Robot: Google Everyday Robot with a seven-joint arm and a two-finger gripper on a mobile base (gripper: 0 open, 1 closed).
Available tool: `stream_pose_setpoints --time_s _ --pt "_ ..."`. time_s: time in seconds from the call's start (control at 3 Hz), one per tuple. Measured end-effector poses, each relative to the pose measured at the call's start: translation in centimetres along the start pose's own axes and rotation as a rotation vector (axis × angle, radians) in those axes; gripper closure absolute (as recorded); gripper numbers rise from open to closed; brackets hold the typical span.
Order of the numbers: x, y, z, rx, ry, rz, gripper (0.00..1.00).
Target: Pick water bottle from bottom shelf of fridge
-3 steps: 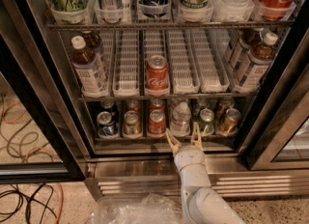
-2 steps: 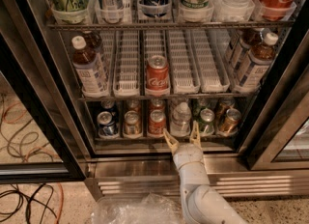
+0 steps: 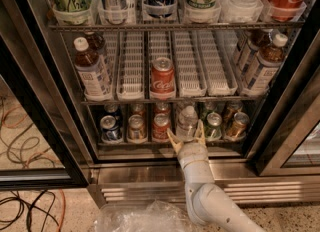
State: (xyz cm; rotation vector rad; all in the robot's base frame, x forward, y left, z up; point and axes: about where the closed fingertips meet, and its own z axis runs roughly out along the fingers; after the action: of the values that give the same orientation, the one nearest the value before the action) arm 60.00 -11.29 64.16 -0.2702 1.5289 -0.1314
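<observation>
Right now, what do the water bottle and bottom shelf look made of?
Water bottle: clear plastic, by its ribbed see-through body; white cap. Bottom shelf: dark metal wire, judging by thin rods. The claw, open before the bottle, looks pale matte plastic, uncertain.

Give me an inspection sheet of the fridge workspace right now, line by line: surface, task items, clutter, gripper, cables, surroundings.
Surface: bottom shelf, a wire rack holding a row of drinks.
Job's things: water bottle upright on it, between a red can and a green can; fridge open towards the arm.
Clutter: Coca-Cola can and brown-liquid bottles on the rack above.
Grippers: gripper open at the shelf front, fingers spread before the water bottle's base, not shut on it.
Cables: orange and black cables on the floor, left.
Surroundings: crumpled clear plastic on the floor below.
</observation>
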Motion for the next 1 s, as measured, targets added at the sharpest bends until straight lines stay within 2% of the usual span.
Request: stream_pose_setpoints --time_s 0.33,1.0 --pt "-0.1 0.2 1.0 -0.005 0.000 -0.001 0.26" --pt "0.6 -0.8 2.1 0.054 0.024 0.089 0.28"
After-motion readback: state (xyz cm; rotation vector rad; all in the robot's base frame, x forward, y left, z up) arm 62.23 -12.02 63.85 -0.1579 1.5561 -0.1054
